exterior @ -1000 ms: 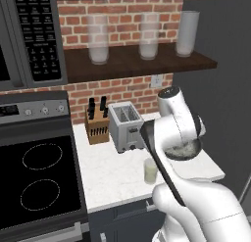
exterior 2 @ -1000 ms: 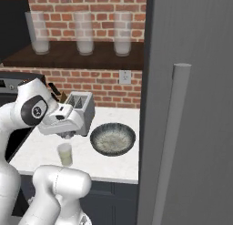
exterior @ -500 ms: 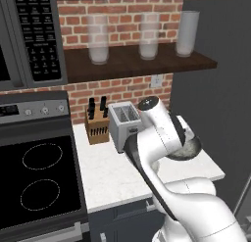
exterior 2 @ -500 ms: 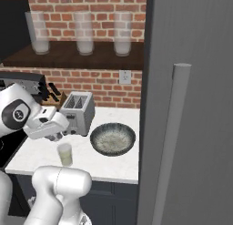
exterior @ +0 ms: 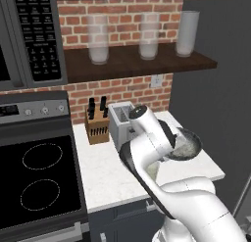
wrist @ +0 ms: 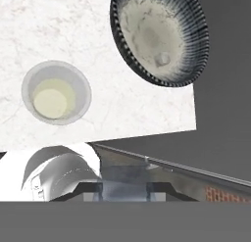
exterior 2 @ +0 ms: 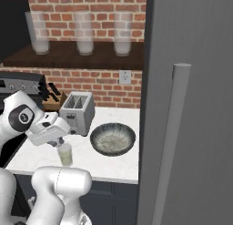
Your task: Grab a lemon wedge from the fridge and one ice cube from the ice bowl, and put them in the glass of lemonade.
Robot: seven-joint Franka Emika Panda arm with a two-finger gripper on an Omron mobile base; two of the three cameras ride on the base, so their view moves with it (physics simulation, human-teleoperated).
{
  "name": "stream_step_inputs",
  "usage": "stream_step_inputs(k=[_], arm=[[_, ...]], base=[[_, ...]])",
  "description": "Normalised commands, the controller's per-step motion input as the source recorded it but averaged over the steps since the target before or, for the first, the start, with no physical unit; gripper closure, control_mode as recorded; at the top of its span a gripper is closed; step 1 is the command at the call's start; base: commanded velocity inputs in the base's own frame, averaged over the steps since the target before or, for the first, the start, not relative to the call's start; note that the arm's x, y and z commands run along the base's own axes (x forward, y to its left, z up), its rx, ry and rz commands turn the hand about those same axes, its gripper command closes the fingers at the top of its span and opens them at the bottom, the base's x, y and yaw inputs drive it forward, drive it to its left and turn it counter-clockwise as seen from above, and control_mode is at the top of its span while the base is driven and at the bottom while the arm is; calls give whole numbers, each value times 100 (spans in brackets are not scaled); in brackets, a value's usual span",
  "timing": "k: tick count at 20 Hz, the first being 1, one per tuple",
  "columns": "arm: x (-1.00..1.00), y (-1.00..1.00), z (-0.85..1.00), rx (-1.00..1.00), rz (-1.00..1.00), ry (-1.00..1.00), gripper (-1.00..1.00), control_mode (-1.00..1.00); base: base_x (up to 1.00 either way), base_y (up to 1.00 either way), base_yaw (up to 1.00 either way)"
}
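The glass of lemonade [exterior 2: 65,154] stands on the white counter [exterior 2: 32,155], and from above it is a round rim with pale liquid [wrist: 56,92]. My gripper [exterior 2: 57,138] hangs just over it, with a clear ice cube between its tips [wrist: 123,189]. To the right lies the ice bowl [exterior 2: 112,138], dark-rimmed and speckled inside [wrist: 159,37], with one ice cube [wrist: 162,58] in it. The fridge [exterior 2: 191,83] is closed, its long handle [exterior 2: 170,142] facing me. The lemon wedge is hidden.
A silver toaster [exterior 2: 78,112] and a knife block [exterior: 96,126] stand at the back of the counter. The stove [exterior: 39,182] lies to the left. Three tall frosted glasses [exterior: 98,40] sit on the wooden shelf above.
My hand has shifted only slightly, staying above the glass, and the arm has folded lower over the counter. The glass and bowl have not moved.
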Motion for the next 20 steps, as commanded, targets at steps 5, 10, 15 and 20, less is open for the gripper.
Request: stream_step_inputs(k=[5, 10, 15, 20], arm=[[0, 19, -3, -3, 0, 0, 100, -100], [3, 2, 0, 0, 0, 0, 100, -100], [11, 0, -17, -2, 0, 1, 100, -100], [19, 0, -25, -3, 0, 1, 100, -100]], base=[[0, 0, 0], [0, 0, 0], [0, 0, 0], [0, 0, 0]])
